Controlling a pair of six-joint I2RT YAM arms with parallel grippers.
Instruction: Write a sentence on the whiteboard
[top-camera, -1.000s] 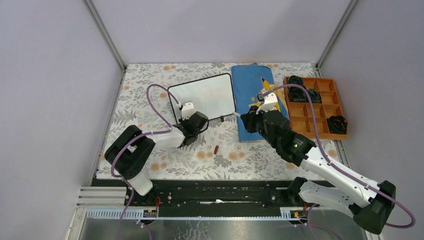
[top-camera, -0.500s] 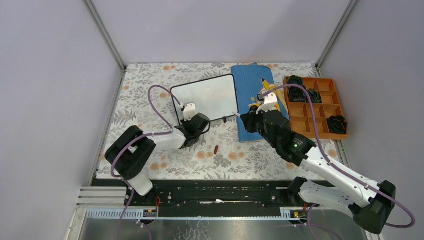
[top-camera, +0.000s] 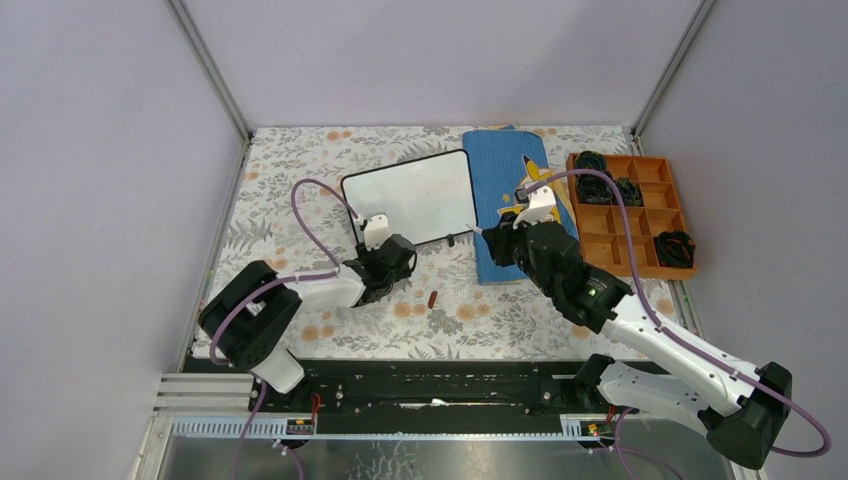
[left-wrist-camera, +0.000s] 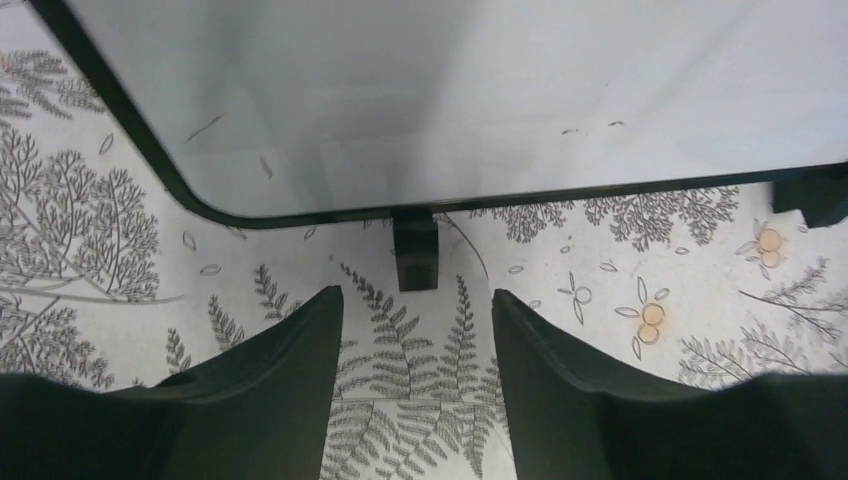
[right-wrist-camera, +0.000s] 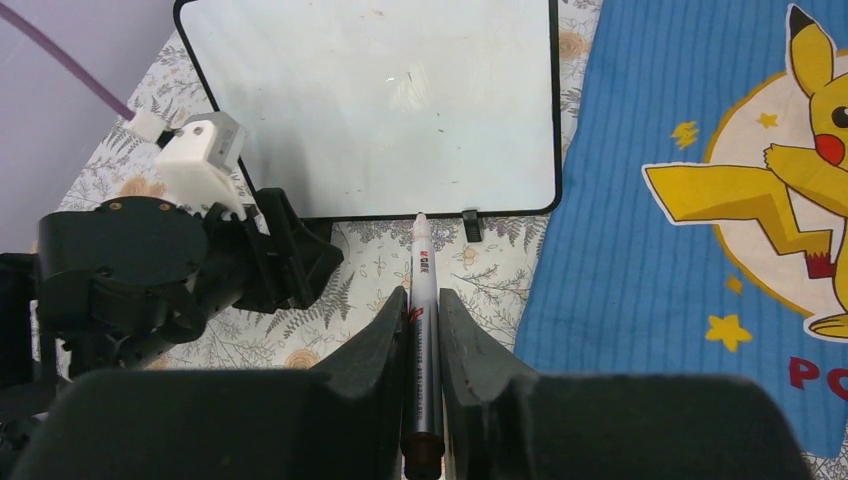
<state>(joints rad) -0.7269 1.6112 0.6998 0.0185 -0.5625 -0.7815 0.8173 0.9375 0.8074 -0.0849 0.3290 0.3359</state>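
The whiteboard (top-camera: 408, 197) lies flat on the floral tablecloth, white with a thin black rim and small black feet (left-wrist-camera: 415, 250). No sentence shows on its face (right-wrist-camera: 380, 100), only faint specks. My left gripper (top-camera: 393, 258) sits just in front of the board's near edge (left-wrist-camera: 450, 90). Its jaws (left-wrist-camera: 415, 300) are open and hold nothing, with one foot just ahead of the gap. My right gripper (top-camera: 490, 238) is shut on a white-and-grey marker (right-wrist-camera: 421, 262). The marker tip points at the board's near right rim.
A blue cloth with a yellow cartoon figure (top-camera: 510, 190) lies right of the board. Further right, an orange compartment tray (top-camera: 630, 215) holds black items. A small red-brown cap (top-camera: 432, 298) lies on the tablecloth between the arms. Grey walls and metal posts enclose the table.
The left gripper has opened, let go of the board's near edge and drawn back slightly. The board had first slid a little to the right. The right arm holds still.
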